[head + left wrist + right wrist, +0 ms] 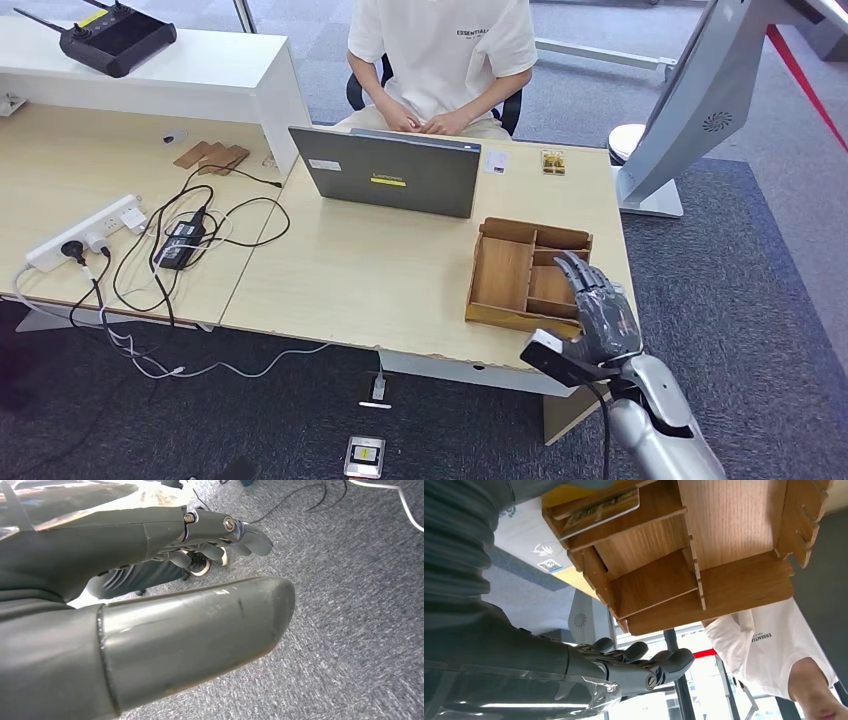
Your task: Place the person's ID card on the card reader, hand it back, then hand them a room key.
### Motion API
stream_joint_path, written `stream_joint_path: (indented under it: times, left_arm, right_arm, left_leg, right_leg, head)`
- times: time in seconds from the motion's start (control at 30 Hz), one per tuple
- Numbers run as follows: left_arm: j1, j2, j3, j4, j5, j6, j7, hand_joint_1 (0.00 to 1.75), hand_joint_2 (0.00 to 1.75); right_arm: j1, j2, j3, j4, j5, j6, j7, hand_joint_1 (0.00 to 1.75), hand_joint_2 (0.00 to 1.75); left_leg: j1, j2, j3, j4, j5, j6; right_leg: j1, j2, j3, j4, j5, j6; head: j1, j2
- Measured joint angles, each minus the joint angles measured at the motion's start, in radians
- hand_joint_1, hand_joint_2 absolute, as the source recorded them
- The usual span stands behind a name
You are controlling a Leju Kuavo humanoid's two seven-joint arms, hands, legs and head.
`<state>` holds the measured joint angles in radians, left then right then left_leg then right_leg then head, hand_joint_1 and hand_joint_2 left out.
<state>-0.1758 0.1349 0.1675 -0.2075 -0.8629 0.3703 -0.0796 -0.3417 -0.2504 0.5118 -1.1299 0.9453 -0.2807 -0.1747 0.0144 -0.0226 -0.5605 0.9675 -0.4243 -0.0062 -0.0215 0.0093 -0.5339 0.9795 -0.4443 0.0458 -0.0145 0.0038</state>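
Starting left of the laptop [392, 170], a white power strip [84, 232] and a tangle of black cables [185, 240] lie on the desk [350, 270]; further back, on a white counter [200, 75], sits a black controller [117, 37]. The left hand [150, 580] hangs over grey carpet with its fingers loosely curled and close together, grasping nothing. Behind the laptop a person [443, 60] in a white shirt sits with hands together. Right of the laptop's back corner, a pale card [496, 161] lies flat on the desk, and just beside it a yellowish card [553, 162]. Right of the laptop and nearer the robot stands a wooden tray [505, 272] with compartments; the right wrist view shows a card [599, 509] in one. The right hand [598, 305] hovers over the tray's near right corner, fingers extended and loose, holding nothing.
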Motion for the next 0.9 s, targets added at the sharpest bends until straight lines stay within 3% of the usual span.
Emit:
stream_joint_path:
  times: [0.47, 0.9]
  left_arm:
    - [0.011, 0.003, 0.000, 0.000, 0.000, 0.006, -0.006, 0.00, 0.00]
    - [0.011, 0.003, 0.000, 0.000, -0.004, 0.006, -0.014, 0.00, 0.00]
  right_arm:
    - [0.021, -0.022, 0.007, -0.043, 0.086, -0.041, 0.047, 0.00, 1.75]
    - [0.025, -0.027, 0.038, -0.041, 0.129, 0.038, 0.046, 0.00, 1.75]
  left_leg:
    - [0.000, 0.000, 0.000, 0.000, 0.000, 0.000]
    - [0.000, 0.000, 0.000, 0.000, 0.000, 0.000]
  right_leg:
    - [0.000, 0.000, 0.000, 0.000, 0.000, 0.000]
    - [0.000, 0.000, 0.000, 0.000, 0.000, 0.000]
  head:
    - [0.000, 0.000]
    - [0.000, 0.000]
